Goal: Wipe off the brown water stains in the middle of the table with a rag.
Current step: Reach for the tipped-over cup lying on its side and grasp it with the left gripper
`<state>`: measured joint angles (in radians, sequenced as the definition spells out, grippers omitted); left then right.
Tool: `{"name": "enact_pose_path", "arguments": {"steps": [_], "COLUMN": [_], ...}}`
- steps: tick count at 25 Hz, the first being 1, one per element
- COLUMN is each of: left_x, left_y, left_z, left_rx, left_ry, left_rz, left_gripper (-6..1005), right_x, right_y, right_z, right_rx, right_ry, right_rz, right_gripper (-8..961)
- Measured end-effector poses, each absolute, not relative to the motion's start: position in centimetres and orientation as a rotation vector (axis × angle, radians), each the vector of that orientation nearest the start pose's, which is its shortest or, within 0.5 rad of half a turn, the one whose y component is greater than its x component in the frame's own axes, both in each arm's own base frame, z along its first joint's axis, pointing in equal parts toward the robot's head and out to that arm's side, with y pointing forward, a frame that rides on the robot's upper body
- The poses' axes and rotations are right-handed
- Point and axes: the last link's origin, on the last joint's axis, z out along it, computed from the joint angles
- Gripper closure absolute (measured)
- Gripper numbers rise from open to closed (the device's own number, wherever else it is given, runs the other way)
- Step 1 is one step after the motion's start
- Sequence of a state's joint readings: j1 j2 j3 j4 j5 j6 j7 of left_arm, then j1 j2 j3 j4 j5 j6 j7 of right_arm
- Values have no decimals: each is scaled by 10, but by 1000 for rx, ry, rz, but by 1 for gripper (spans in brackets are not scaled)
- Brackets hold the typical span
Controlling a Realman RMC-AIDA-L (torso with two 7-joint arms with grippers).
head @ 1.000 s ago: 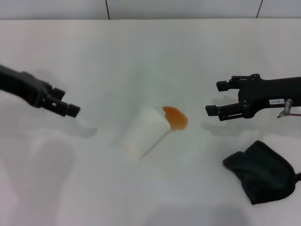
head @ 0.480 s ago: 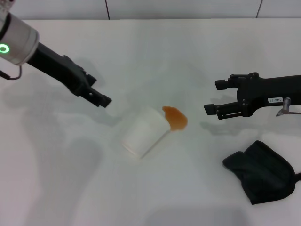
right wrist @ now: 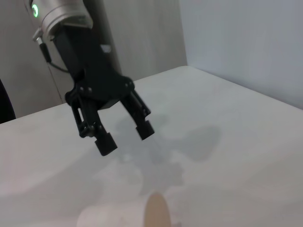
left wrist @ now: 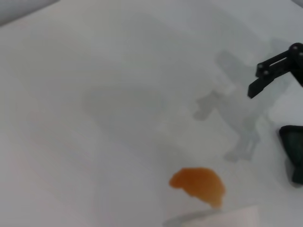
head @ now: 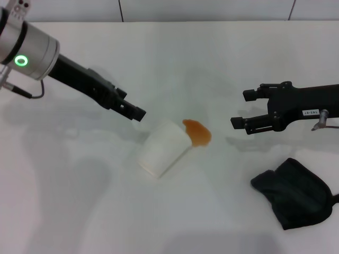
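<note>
1. The brown water stains [head: 197,132] amount to one small orange-brown blotch, an irregular oval, lying near the middle of the table [head: 175,63]. The left wrist view shows it too [left wrist: 198,185], glossy and translucent against the white top.
2. A white cup [head: 162,147] lies tipped on its side right against the blotch, its open mouth at the stain's edge. From the right wrist view its pale tan inside [right wrist: 156,211] is visible.
3. The rag [head: 294,192] is a black, lumpy heap of cloth sitting on the table toward the near right, well apart from the stain. Nothing is touching it.
4. The right gripper [head: 243,109] hangs above the table to the right of the stain and beyond the rag, its fingers spread and holding nothing. It also appears far off in the left wrist view [left wrist: 261,80].
5. The left gripper [head: 136,112] reaches in from the far left on a silver and black arm with a green light, its tip just beyond the cup. The right wrist view shows it [right wrist: 126,136] with both fingers apart and nothing between them.
</note>
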<state>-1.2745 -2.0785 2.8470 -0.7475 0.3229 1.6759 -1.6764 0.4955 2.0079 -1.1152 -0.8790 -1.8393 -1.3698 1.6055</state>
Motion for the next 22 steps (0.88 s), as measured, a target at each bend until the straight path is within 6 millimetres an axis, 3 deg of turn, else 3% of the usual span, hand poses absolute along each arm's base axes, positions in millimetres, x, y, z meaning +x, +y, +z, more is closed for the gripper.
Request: {"name": "enact_pose_path", "arguments": {"steps": [8, 22], "left_x": [-193, -190], "left_y": [397, 391], "left_z": [17, -14], "left_rx": [-2850, -2932], "left_ry": [-1071, -1080], "left_rz": [82, 41], "left_gripper": [125, 129], "right_x": [229, 231], "right_y": [360, 359], "right_z": [9, 9], "right_rx": [-2775, -2770], "right_ry": [511, 517], "right_rz": [453, 447], "right_gripper": [79, 79]}}
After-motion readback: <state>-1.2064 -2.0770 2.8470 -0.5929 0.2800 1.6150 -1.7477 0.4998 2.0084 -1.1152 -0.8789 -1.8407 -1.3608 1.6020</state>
